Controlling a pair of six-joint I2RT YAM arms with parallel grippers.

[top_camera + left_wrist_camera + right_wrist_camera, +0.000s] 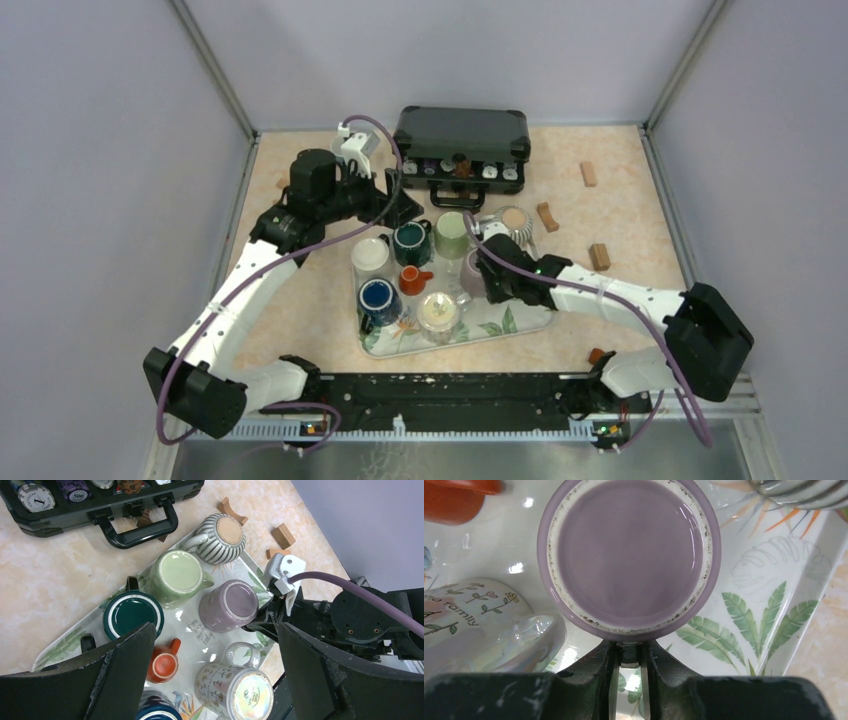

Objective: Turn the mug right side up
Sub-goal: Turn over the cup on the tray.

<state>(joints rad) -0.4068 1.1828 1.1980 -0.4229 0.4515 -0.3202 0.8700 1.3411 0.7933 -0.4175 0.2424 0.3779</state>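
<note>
A purple mug [629, 555] stands upside down, base up, on the right part of the leaf-print tray [520, 318]. It also shows in the top view [470, 268] and in the left wrist view [228, 605]. My right gripper [629, 652] is at its near side, with the jaws closed to a narrow gap on the mug's handle, which is mostly hidden under the base rim. In the top view this gripper [488, 272] sits right against the mug. My left gripper [398, 205] is open and empty, hovering above the tray's far left; in its own view [215, 627] the mugs lie well below.
The tray also holds a striped mug [222, 537], a green mug [175, 575], a teal mug [132, 612], a small orange mug [162, 665], an iridescent printed mug [235, 685] and a blue mug [378, 298]. A black chip case [462, 140] stands behind. Wooden blocks [588, 173] lie to the right.
</note>
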